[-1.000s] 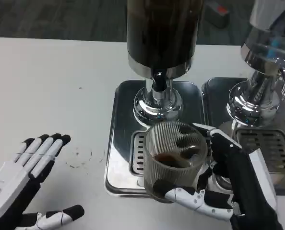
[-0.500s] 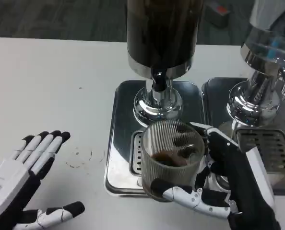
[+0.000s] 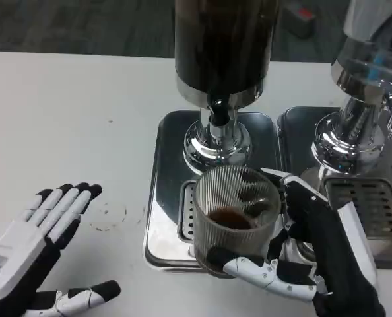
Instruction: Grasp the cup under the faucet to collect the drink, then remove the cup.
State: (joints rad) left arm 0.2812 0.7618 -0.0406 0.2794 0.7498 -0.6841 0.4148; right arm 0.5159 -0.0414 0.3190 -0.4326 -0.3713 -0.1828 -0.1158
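A ribbed clear cup (image 3: 234,218) with a little dark drink in its bottom stands over the front of the steel drip tray (image 3: 164,198), just below and in front of the black faucet (image 3: 217,111) of the dark drink dispenser (image 3: 224,46). My right hand (image 3: 315,247) grips the cup from its right side, thumb across the cup's base and fingers behind it. Low at the left, my left hand (image 3: 34,244) hovers open over the white table, palm down, fingers spread, holding nothing.
A second chrome dispenser (image 3: 358,112) on its own drip tray (image 3: 374,211) stands at the right, close to my right forearm. A faint ring stain (image 3: 108,216) marks the white table left of the tray. The table's far edge runs along the top.
The cup and my right hand have barely moved, staying under the faucet. My left hand has drifted a little over the table.
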